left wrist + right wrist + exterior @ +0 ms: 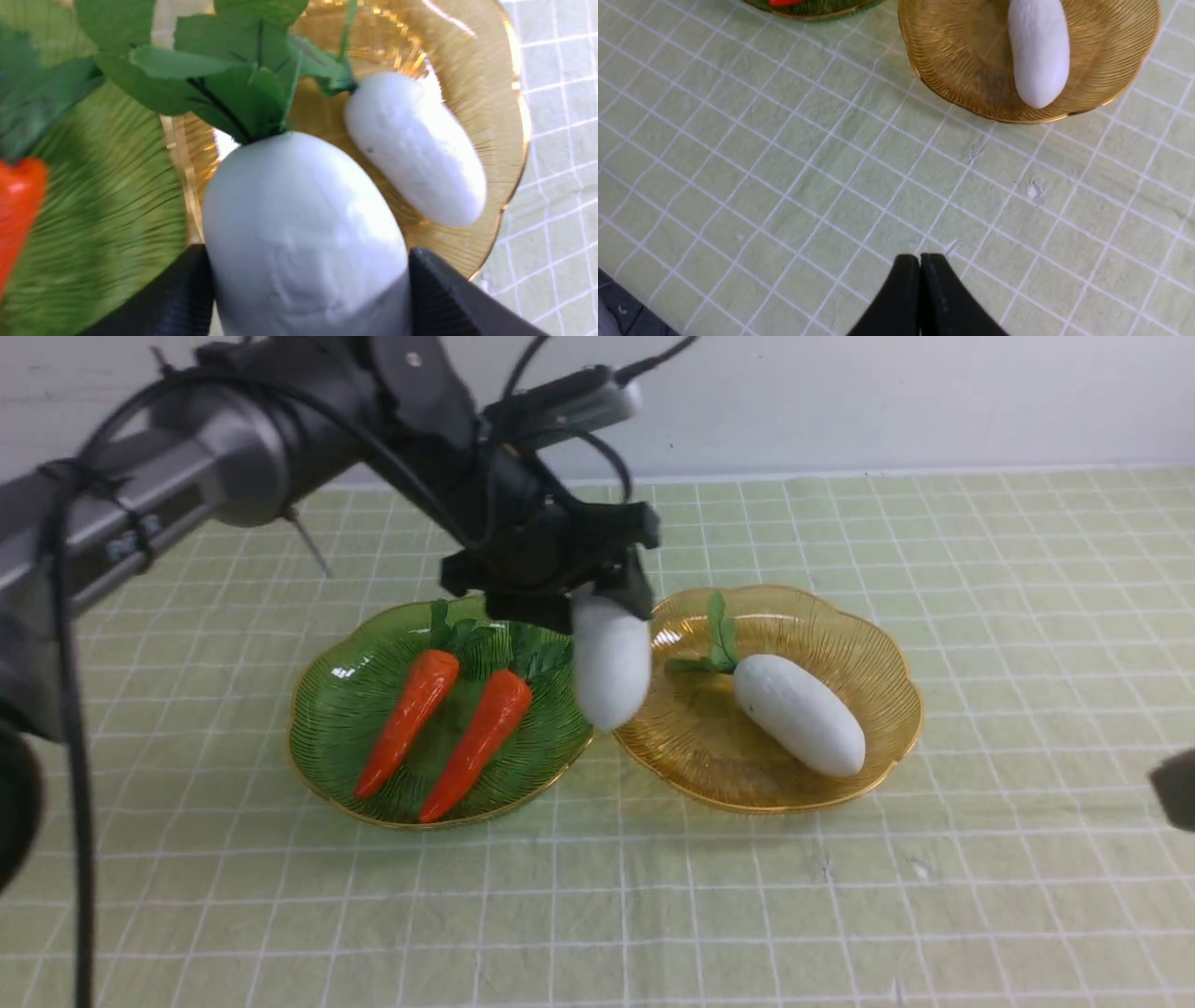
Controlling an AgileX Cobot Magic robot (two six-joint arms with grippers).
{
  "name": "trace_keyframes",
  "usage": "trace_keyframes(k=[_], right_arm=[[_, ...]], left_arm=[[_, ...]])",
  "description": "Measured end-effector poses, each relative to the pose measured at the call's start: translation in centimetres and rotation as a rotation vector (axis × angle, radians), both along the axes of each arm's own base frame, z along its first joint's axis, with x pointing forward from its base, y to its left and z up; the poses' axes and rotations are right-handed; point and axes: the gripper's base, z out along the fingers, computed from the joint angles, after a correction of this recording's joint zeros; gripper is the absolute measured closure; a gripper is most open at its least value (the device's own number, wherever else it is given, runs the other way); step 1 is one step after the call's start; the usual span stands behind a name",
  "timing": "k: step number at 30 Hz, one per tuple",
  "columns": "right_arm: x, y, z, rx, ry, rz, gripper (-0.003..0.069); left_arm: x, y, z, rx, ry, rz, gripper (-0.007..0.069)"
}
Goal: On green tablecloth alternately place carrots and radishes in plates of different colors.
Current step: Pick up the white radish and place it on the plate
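Observation:
My left gripper (597, 602) is shut on a white radish (611, 663) and holds it in the air over the gap between the two plates; its black fingers (444, 298) clamp the radish (303, 233) on both sides. Two orange carrots (411, 719) (481, 742) lie side by side in the green plate (322, 747). A second radish (798, 712) lies in the amber plate (896, 709), also shown in the right wrist view (1038, 51). My right gripper (920, 259) is shut and empty above the green tablecloth (747, 915), near the plates' front right.
The tablecloth (784, 163) covers the table as far as the white back wall (887, 401). The right gripper shows as a dark blur at the right edge of the front view (1176, 789). A dark table edge shows in a corner of the right wrist view (616, 308).

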Motion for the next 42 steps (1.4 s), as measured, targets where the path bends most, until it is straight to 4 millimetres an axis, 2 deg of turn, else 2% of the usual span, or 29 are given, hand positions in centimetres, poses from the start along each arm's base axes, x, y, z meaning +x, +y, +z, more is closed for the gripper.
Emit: trace_keyframes(k=[3, 6, 7, 10, 16, 20, 23, 24, 25, 26, 28, 31, 33, 35, 37, 38, 39, 42], right_arm=[[-3.0, -1.4, -0.9, 0.005, -0.057, -0.023, 0.0674], [-4.3, -2.2, -1.6, -0.004, -0.086, -0.045, 0.0674], [-5.3, -2.9, -2.0, -0.003, -0.114, -0.068, 0.0674], [-7.2, -4.1, -2.6, 0.000, -0.171, -0.125, 0.0674], [-10.2, -5.9, -3.4, 0.057, -0.330, -0.195, 0.0674], [-11.0, -6.2, -4.8, 0.107, -0.419, -0.200, 0.0674], [-10.8, -6.0, -6.5, 0.148, -0.469, -0.197, 0.0674], [-10.7, -6.0, -6.6, 0.153, -0.478, -0.198, 0.0674], [-10.2, -5.8, -7.7, 0.166, -0.495, -0.196, 0.0674], [-10.1, -5.7, -7.8, 0.170, -0.504, -0.197, 0.0674], [-9.1, -5.3, -9.4, 0.179, -0.509, -0.196, 0.0674], [-8.1, -4.9, -10.7, 0.204, -0.551, -0.197, 0.0674], [-7.4, -4.6, -11.5, 0.227, -0.595, -0.198, 0.0674], [-7.0, -4.5, -11.9, 0.248, -0.638, -0.199, 0.0674], [-6.8, -4.4, -12.0, 0.267, -0.674, -0.200, 0.0674], [-6.7, -4.3, -12.1, 0.278, -0.695, -0.200, 0.0674], [-6.6, -4.3, -12.1, 0.282, -0.703, -0.200, 0.0674], [-6.6, -4.3, -12.2, 0.283, -0.705, -0.201, 0.0674]], left_arm=[[0.6, -3.0, -1.4, -0.010, -0.007, -0.040, 0.0160], [1.1, -4.2, -2.4, -0.013, -0.003, -0.055, 0.0160], [1.3, -4.8, -3.2, -0.016, 0.008, -0.060, 0.0157], [1.7, -5.2, -4.3, -0.016, 0.029, -0.055, 0.0125], [1.8, -5.2, -4.0, -0.022, 0.022, -0.049, 0.0093], [1.7, -5.2, -4.0, -0.023, 0.025, -0.050, 0.0093], [1.6, -5.2, -3.6, -0.018, 0.038, -0.063, 0.0093], [1.6, -5.2, -3.6, -0.018, 0.039, -0.065, 0.0093], [1.5, -5.2, -2.9, -0.014, 0.045, -0.079, 0.0099], [1.5, -5.2, -2.9, -0.014, 0.045, -0.079, 0.0100], [1.5, -5.0, -1.9, -0.015, 0.043, -0.090, 0.0138], [1.7, -4.6, -0.8, -0.014, 0.037, -0.096, 0.0207], [1.9, -4.1, -0.1, -0.003, 0.031, -0.099, 0.0297], [2.0, -3.6, 0.6, 0.018, 0.024, -0.103, 0.0401], [2.0, -3.4, 0.9, 0.028, 0.019, -0.105, 0.0449], [2.0, -3.2, 1.3, 0.050, 0.009, -0.115, 0.0533], [2.1, -2.9, 1.5, 0.062, 0.002, -0.121, 0.0572], [2.1, -2.6, 1.8, 0.081, -0.005, -0.131, 0.0622]])
